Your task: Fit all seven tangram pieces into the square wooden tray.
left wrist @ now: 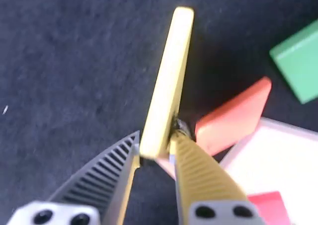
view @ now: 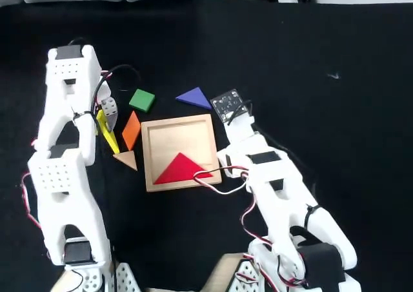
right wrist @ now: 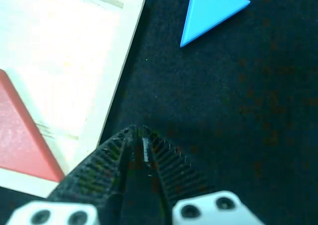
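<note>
The square wooden tray [view: 155, 176] lies mid-table with a red triangle [view: 179, 169] inside its near part. My left gripper [left wrist: 158, 153] is shut on a yellow piece [left wrist: 167, 81], held on edge just left of the tray; the yellow piece [view: 107, 135] shows beside the left arm. An orange piece [view: 131, 129], a green square [view: 142, 100] and a tan triangle [view: 126, 160] lie around the tray's left side. A blue triangle [view: 194, 98] lies beyond the tray. My right gripper [right wrist: 140, 140] is shut and empty over the cloth by the tray's [right wrist: 114, 81] right edge, short of the blue triangle [right wrist: 208, 11].
Black cloth covers the table. Red and white cables [view: 222, 176] loop from the right arm over the tray's near right corner. Open cloth stretches to the right and far side.
</note>
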You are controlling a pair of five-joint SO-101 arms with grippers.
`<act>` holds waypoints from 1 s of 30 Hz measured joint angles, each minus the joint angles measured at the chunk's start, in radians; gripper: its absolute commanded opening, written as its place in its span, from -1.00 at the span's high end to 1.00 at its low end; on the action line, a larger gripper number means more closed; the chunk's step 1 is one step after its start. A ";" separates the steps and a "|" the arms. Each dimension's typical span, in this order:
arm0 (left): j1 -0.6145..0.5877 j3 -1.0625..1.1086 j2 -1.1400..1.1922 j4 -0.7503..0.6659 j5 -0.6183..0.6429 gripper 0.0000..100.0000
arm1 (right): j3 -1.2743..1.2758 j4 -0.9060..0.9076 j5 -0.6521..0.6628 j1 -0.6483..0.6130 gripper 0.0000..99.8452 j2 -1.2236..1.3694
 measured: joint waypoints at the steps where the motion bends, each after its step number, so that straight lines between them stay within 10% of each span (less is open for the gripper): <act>1: 0.005 0.020 -0.015 0.000 -0.003 0.92 | 0.000 0.000 0.000 0.000 0.98 0.000; 17: 0.035 0.020 -0.227 0.000 -0.083 0.94 | 0.000 0.000 0.000 0.000 0.98 0.000; 30: 0.407 0.397 -0.578 -0.061 -0.175 0.94 | 0.000 0.000 0.000 0.000 0.98 0.000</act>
